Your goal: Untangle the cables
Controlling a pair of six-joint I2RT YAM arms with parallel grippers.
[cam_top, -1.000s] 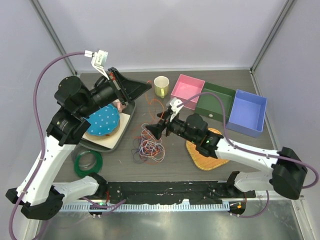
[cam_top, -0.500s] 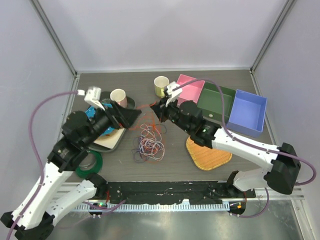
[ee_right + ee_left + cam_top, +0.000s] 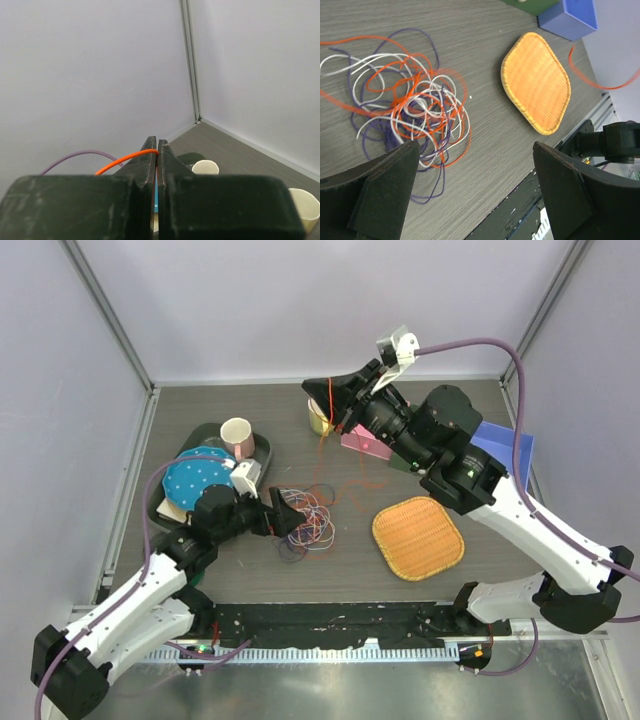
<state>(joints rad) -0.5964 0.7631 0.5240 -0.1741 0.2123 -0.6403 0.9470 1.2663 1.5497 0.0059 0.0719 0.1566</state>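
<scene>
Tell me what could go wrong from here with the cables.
1. The right gripper is shut on the orange cable and raised high, while the left gripper sits open beside the tangle, holding nothing. A pull may drag the whole tangle along or tighten its knots.
2. That cable runs close by the yellow cup and could snag or tip it.

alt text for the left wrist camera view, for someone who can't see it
A tangle of orange, white and purple cables lies on a dark table, just beyond the wide-open left gripper. To the right are a woven yellow mat and the corner of a blue box, with a blurred orange cable arcing past.
</scene>
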